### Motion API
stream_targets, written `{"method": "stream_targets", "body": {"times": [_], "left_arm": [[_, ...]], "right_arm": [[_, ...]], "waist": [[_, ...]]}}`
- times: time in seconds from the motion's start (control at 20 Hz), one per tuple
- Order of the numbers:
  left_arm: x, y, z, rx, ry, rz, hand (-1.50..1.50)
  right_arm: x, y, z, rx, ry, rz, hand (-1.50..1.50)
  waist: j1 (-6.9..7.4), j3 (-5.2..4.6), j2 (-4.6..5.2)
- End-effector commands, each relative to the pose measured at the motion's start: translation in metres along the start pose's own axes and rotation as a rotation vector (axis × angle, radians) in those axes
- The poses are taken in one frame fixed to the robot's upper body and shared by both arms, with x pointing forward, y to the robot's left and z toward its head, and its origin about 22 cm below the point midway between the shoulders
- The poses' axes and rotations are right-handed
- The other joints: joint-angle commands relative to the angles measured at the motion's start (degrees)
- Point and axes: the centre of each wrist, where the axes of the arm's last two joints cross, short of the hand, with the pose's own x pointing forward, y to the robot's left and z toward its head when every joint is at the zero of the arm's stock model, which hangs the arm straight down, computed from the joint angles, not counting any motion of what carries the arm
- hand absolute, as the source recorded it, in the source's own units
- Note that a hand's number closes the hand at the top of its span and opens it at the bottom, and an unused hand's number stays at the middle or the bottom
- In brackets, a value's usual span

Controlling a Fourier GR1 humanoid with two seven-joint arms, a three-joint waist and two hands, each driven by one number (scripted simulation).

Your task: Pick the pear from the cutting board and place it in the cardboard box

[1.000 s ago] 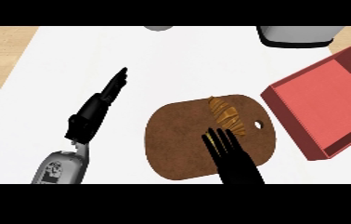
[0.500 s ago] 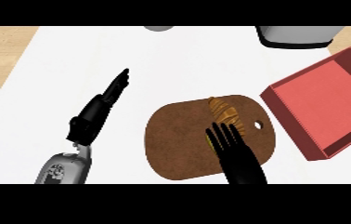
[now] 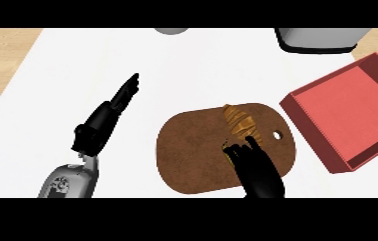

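The pear (image 3: 238,122) lies on the cutting board (image 3: 196,152), in the board's far right part, just left of the hanging hole. Its long axis runs away from the robot, leaning slightly to the left at the far end, and so falls almost in line with the right forearm. The right hand (image 3: 255,167) is the nearer hand: it enters from the lower edge over the board, directly behind the pear's near end. Its fingers (image 3: 235,151) are bunched and curled down. Their tips meet or overlap the pear's near end, and the fingers are closing on the fruit. The pear therefore lies at this hand's fingertips, and the grasp appears to be under way. The left hand (image 3: 103,120) rests on the white counter (image 3: 207,70), well apart to the left of the board, with its fingers straight and pressed together, pointing far and right. The red open-topped box (image 3: 332,110) sits just right of the board.
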Motion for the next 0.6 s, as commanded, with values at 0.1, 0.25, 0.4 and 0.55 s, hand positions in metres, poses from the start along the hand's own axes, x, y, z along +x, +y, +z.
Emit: {"method": "stream_targets", "body": {"times": [0.1,0.25,0.4,0.55], "left_arm": [[0.003,0.006,-0.003,0.006,0.001,-0.017,0.0],[-0.005,0.011,0.007,0.028,0.006,0.001,0.0],[-0.002,0.007,0.002,0.032,0.005,0.004,0.0],[-0.003,0.013,0.004,0.048,0.014,-0.006,0.0]], "right_arm": [[-0.088,0.01,0.039,0.052,-0.111,0.023,1.5],[-0.132,0.008,0.079,0.125,-0.259,0.007,1.5],[-0.185,-0.007,0.097,0.094,-0.326,0.01,1.5],[-0.234,-0.022,0.126,0.002,-0.349,0.026,1.5]], "waist": [[-0.8,0.56,0.77],[-1.93,0.68,0.7],[-2.38,0.78,0.79],[-2.56,0.74,0.53]]}}
